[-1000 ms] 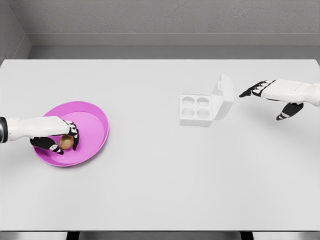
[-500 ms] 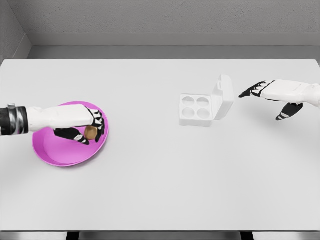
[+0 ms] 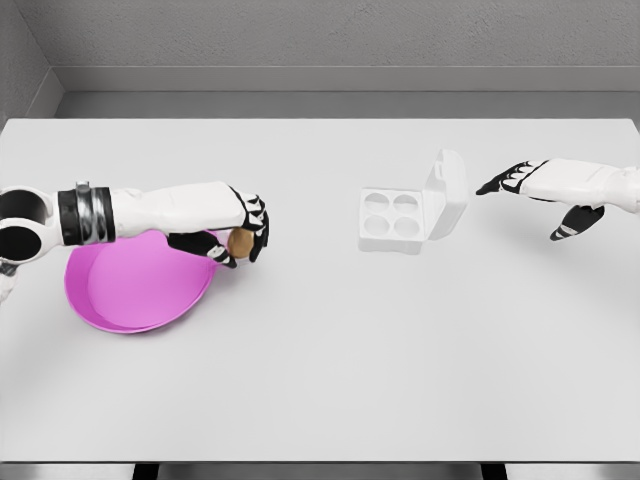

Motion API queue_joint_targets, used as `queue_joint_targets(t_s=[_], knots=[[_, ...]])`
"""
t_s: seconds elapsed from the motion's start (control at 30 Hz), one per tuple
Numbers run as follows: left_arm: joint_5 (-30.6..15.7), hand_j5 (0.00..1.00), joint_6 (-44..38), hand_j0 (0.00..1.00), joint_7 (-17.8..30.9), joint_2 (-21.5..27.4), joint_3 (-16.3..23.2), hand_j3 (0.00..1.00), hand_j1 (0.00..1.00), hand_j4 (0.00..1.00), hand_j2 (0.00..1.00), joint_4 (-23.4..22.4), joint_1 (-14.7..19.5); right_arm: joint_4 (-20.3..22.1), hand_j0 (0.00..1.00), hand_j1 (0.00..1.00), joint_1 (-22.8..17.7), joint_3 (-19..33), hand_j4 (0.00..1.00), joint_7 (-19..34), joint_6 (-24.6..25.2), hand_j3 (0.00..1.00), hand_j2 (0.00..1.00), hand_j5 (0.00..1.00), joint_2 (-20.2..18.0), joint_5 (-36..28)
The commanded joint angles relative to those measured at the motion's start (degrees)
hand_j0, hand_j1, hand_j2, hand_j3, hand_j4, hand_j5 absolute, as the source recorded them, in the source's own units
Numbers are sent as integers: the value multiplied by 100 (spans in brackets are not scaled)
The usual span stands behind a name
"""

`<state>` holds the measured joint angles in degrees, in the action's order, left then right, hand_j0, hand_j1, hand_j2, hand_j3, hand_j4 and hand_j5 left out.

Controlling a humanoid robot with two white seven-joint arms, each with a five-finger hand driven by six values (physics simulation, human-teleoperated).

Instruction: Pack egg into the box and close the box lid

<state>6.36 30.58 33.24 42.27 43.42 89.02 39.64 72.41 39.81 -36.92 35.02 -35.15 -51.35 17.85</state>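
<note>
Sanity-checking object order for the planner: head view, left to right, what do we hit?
pink bowl → left hand gripping the egg at the bowl's right rim → open white box, four empty cups → its raised lid → right hand, fingers spread, empty.

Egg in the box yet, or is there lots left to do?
Not yet. The left robot hand grips the egg at the pink bowl's right rim. The box sits open, cups empty. Left: place the egg, close the lid.
</note>
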Motion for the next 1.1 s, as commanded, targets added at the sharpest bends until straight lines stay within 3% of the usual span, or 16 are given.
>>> queue_joint_targets(t_s=[0.0,0.53,1.07], knots=[[-30,31,-17,31,-2,-210,8,31,31,31,31,-60,0,1,100,100,0,-8,100,-2,15,100,100,100,-6,-36],[181,31,-8,31,147,-1300,52,31,31,31,31,-658,431,1,100,100,0,-17,100,-2,15,100,100,100,3,-27],[339,31,27,31,176,-1766,52,31,31,31,31,-1009,615,-43,100,100,-9,-17,100,-2,15,100,100,100,73,-27]])
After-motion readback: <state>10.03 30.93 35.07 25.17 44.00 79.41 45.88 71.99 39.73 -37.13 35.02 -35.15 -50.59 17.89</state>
